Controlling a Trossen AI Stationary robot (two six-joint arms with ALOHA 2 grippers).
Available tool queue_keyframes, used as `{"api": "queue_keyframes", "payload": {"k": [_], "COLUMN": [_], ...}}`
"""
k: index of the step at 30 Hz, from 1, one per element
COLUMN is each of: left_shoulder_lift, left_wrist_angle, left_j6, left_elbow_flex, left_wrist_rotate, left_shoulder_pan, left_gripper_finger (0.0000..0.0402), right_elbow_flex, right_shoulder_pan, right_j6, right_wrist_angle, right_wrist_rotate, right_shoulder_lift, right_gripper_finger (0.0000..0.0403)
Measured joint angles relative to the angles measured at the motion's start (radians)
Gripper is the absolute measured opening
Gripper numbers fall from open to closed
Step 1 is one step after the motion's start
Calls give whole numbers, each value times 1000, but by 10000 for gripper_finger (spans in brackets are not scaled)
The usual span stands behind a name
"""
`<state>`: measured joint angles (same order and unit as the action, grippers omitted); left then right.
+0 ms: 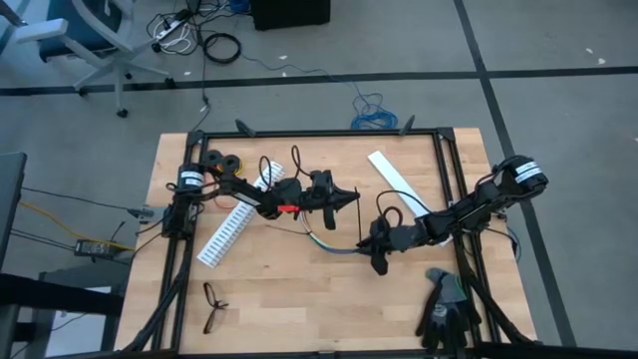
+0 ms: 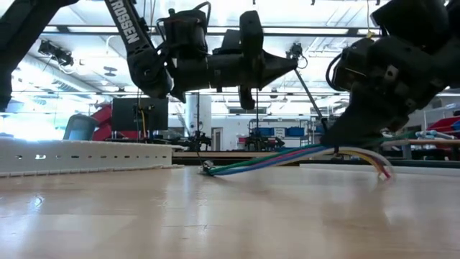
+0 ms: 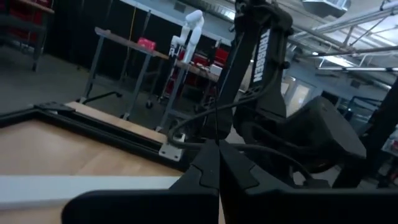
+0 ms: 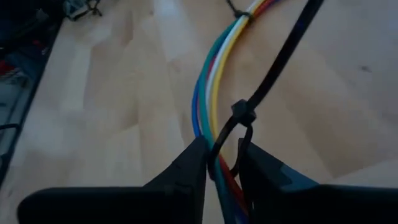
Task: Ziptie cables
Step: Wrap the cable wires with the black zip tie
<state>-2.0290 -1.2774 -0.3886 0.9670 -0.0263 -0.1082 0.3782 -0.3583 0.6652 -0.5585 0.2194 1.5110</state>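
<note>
Wood tabletop (image 4: 112, 93): cables (image 4: 214, 87) betw. right gripper (image 4: 222, 163) fingertips.

The cables (image 1: 329, 245) lie on the table (image 1: 299, 309) just left of the right gripper (image 1: 380, 261), running away from its fingertips toward the left gripper (image 1: 351, 197), which hangs above the table behind and to the left. A ziptie (image 4: 273, 68) loops around the cables directly ahead of the right gripper's fingers (image 4: 186, 165). A slotted strip (image 1: 231, 227) lies farther left, beyond the left gripper. Gloves (image 1: 446, 307) lie to the right gripper's right, nearer the table's front edge; eyeglasses (image 1: 213, 305) lie far to its left.
</note>
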Motion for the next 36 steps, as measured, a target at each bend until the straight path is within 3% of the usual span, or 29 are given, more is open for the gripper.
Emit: {"api": "queue_keyframes", "payload": {"k": [18, 27, 36], "left_shoulder_lift": [1, 1, 0], "left_wrist_angle": [86, 164, 210], "left_j6": [-11, 22, 44], "left_elbow_flex": [0, -1, -2], "left_wrist_rotate": [-51, -81, -90], "left_shoulder_pan": [-1, 53, 84], "left_gripper_finger": [0, 0, 0], "right_elbow_flex": [0, 1, 1], "right_shoulder_pan": [-13, 45, 108], "right_j6": [-57, -48, -39], "right_wrist_angle": [-11, 21, 67], "right_wrist_rotate": [11, 14, -89], "right_shoulder_lift": [-17, -31, -31], "right_gripper_finger": [73, 75, 130]}}
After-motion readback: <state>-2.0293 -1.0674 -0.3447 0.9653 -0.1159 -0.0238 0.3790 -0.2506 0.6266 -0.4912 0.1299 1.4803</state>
